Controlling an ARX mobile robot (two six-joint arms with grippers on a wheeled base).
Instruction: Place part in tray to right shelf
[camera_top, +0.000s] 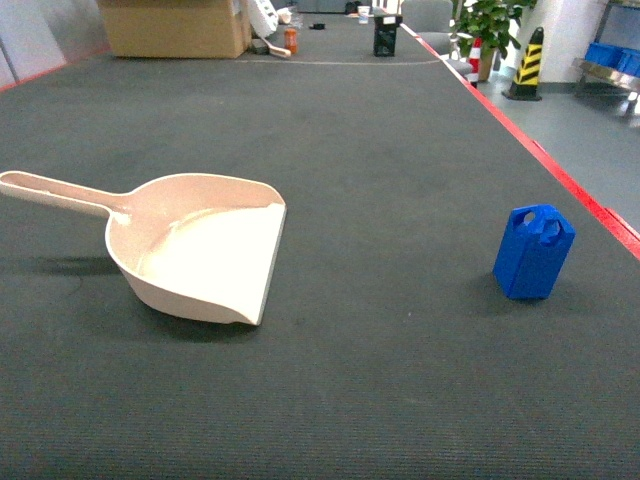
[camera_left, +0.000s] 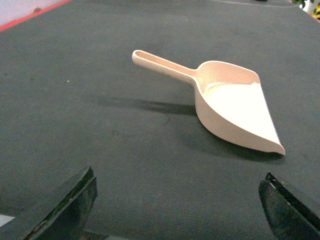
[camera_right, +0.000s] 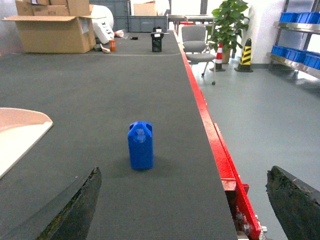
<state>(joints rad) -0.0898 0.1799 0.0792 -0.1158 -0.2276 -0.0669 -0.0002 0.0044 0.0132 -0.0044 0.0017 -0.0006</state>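
Part (camera_right: 141, 146) absent from left-wrist view

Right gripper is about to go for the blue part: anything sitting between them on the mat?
Nothing visible. In the right wrist view the part stands upright straight ahead of the open right gripper, with only bare dark mat between. The tray lies well off to the left, apart from the part.

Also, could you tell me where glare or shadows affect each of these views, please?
Head view: the tray interior is washed out by glare, soft shadow beneath its handle. Left wrist view: the tray's shadow falls leftward on the mat. Right wrist view: the part is sharp, windows behind blown out.
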